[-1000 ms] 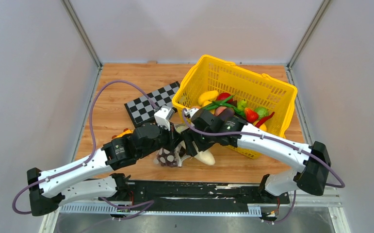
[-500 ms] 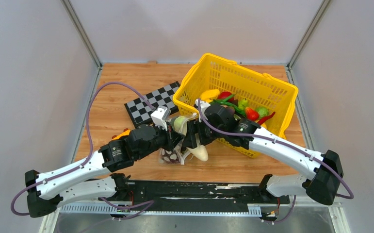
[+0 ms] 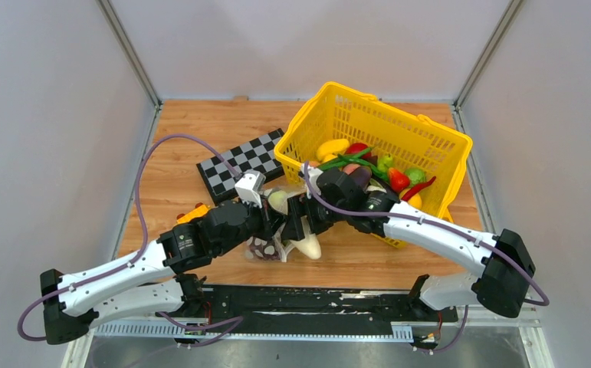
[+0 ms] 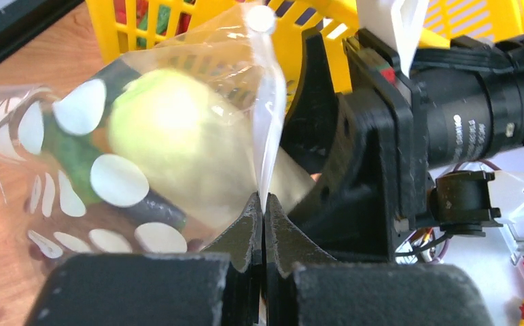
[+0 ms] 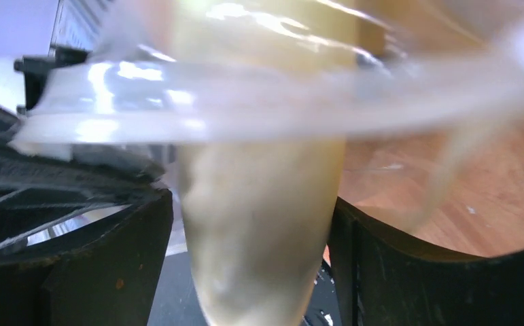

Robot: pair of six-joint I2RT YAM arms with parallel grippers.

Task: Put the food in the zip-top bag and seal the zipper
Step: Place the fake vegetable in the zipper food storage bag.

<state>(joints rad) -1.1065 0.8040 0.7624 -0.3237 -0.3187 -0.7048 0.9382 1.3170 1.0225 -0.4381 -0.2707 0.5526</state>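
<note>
Wooden table (image 3: 185, 130): basket (image 3: 399, 126), checkerboard (image 3: 238, 162), dotted bag (image 3: 264, 248)

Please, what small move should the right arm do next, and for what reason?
Probably ease the long cream-white vegetable deeper into the zip-top bag. The left gripper pinches the bag's mouth edge, and the vegetable sits between the fingers of the right gripper with the bag's rim across it, its lower end outside.

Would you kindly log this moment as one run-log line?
left gripper: shut on clear white-dotted plastic zip-top bag | right gripper: around long cream-white vegetable, grip unclear
</note>
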